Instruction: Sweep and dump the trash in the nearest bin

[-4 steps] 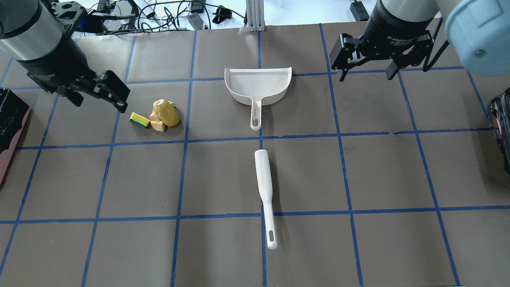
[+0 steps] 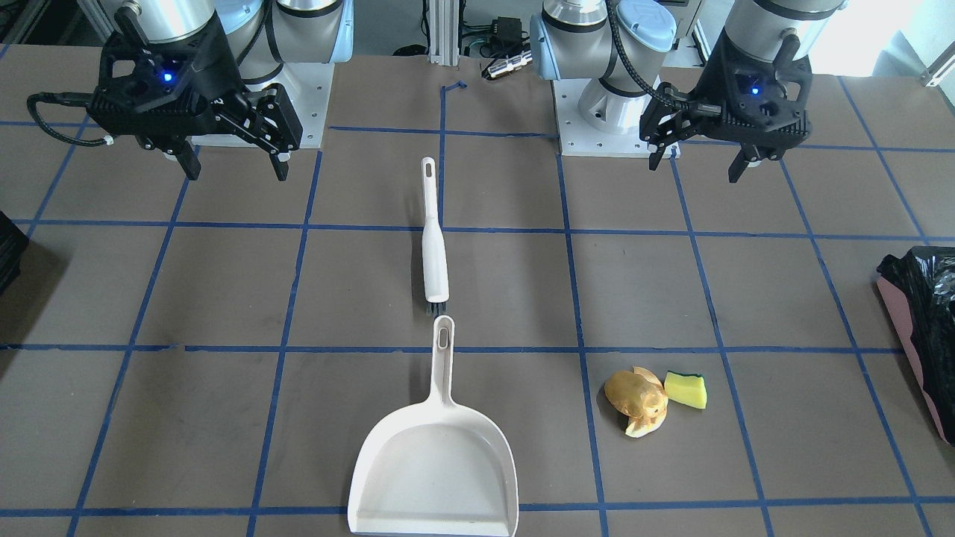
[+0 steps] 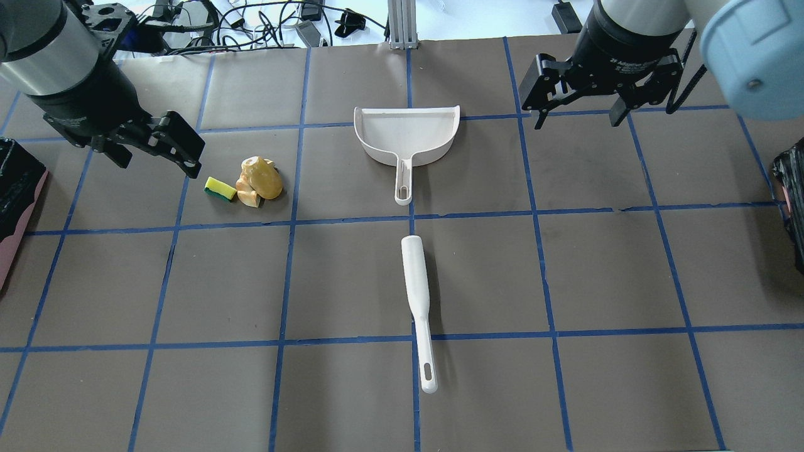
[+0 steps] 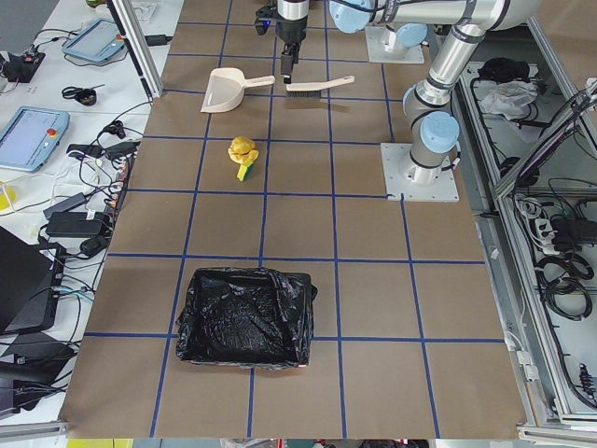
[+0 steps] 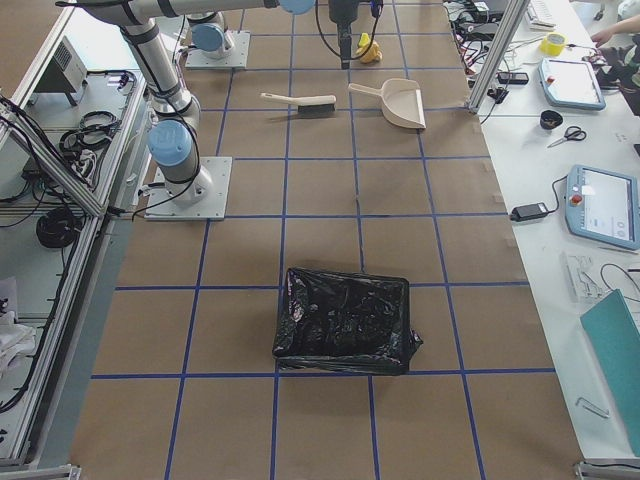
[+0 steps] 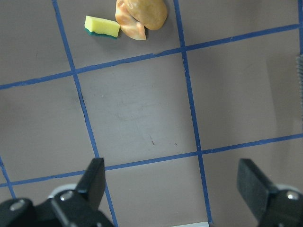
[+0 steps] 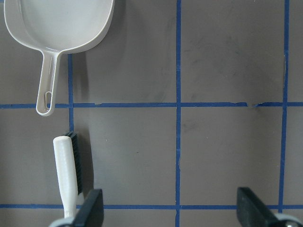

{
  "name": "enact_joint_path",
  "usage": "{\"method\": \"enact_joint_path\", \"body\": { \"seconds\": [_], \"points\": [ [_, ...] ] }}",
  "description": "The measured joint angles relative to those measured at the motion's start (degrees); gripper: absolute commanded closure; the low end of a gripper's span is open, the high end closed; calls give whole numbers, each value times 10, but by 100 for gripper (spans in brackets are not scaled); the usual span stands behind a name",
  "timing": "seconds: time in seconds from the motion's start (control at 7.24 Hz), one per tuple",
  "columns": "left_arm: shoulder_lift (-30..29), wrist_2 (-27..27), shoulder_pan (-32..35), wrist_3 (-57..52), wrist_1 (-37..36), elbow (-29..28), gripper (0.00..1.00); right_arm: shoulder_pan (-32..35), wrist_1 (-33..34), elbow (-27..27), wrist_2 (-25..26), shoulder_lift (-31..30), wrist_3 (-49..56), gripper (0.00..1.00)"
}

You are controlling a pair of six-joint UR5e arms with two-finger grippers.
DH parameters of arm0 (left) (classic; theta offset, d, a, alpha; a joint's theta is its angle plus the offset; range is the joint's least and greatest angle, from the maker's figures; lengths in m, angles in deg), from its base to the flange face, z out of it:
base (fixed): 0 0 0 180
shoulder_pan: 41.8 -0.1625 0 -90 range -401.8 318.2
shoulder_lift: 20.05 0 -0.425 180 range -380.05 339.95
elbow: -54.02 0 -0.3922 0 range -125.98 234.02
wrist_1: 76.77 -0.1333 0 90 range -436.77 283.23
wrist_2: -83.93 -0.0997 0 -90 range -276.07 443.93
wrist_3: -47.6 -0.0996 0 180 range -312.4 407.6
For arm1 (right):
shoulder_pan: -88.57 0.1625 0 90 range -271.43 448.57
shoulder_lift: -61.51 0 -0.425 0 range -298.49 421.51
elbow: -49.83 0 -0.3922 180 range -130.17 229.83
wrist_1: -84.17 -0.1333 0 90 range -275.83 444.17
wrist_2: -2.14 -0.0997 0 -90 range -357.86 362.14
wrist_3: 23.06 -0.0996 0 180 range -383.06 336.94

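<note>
Three trash items lie grouped on the robot's left half of the table (image 3: 352, 282). A golden-brown potato-like lump (image 3: 265, 180) touches a pale croissant-shaped piece (image 3: 247, 196). A yellow sponge wedge (image 3: 220, 188) with a green side sits just beside them. The salmon-pink bin (image 3: 11, 245), lined with a black bag, stands at the table's left end, well apart from the group but nearest to it.

The left gripper (image 2: 695, 165) hangs above the table with its jaws spread and empty, as the left wrist view confirms. The right gripper (image 2: 237, 173) is likewise spread and holds nothing. Neither tool is taken up. The white dustpan (image 3: 405, 135) lies flat at mid-table, its handle pointing towards the robot. The white brush (image 3: 418, 282) lies in line with it, head end near the handle's tip and not touching.

We judge the trash light and loose. The lump looks rounded and may roll away from the bristles. The sponge looks soft and may tumble or drag on the paper covering. The curved piece may catch and pivot. We advise no direct pinch on these items.

Both tools appear to be stiff, smooth plastic. We recommend a grip across each handle's mid-length, squarely, since the narrow handles could twist between the pads.
</note>
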Motion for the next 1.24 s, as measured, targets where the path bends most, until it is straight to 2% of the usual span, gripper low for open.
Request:
{"method": "enact_joint_path", "body": {
  "seconds": [1.24],
  "points": [
    [0, 2, 0, -34, 1, 3, 0, 0, 0, 0, -5, -1, 1, 0]
  ]
}}
